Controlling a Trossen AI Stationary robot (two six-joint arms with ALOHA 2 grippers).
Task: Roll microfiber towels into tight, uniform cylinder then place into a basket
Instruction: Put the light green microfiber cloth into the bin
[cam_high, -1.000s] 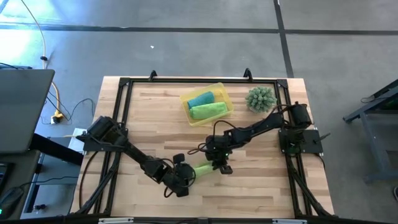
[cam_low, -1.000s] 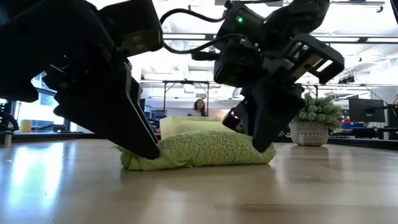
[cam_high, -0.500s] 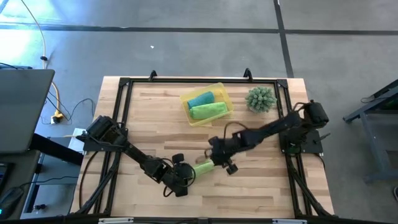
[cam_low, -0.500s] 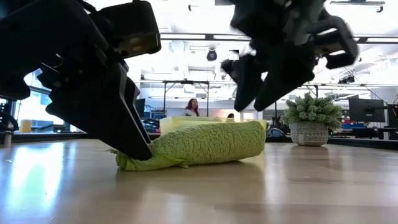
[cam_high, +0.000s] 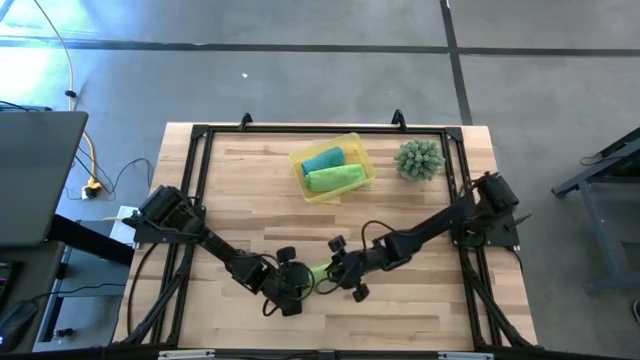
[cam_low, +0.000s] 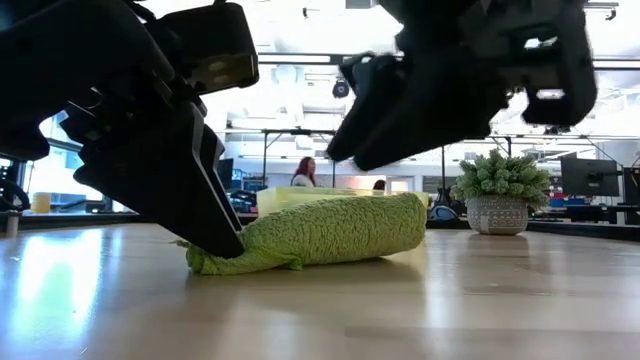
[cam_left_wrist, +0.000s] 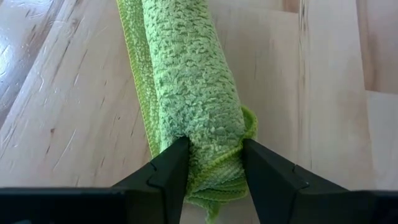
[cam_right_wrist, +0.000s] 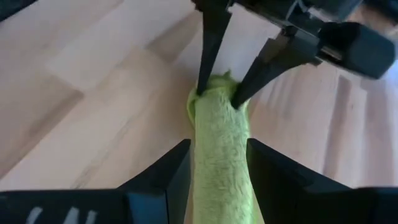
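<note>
a teal towel (cam_high: 322, 160) and a green towel (cam_high: 335, 178), both rolled, are held in the yellow basket (cam_high: 357, 145), while a third rolled green towel (cam_left_wrist: 193, 106) on the worktop (cam_high: 420, 310) is clamped at one end by the left gripper (cam_left_wrist: 211, 163) fingers and the part-open fingers of the right gripper (cam_right_wrist: 217, 165) hover above it.

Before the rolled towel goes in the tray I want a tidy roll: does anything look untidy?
Yes. At the end clamped by the left gripper, the lime-green towel roll has a loose flap lying flat along its side, so the cylinder is not uniform.
</note>
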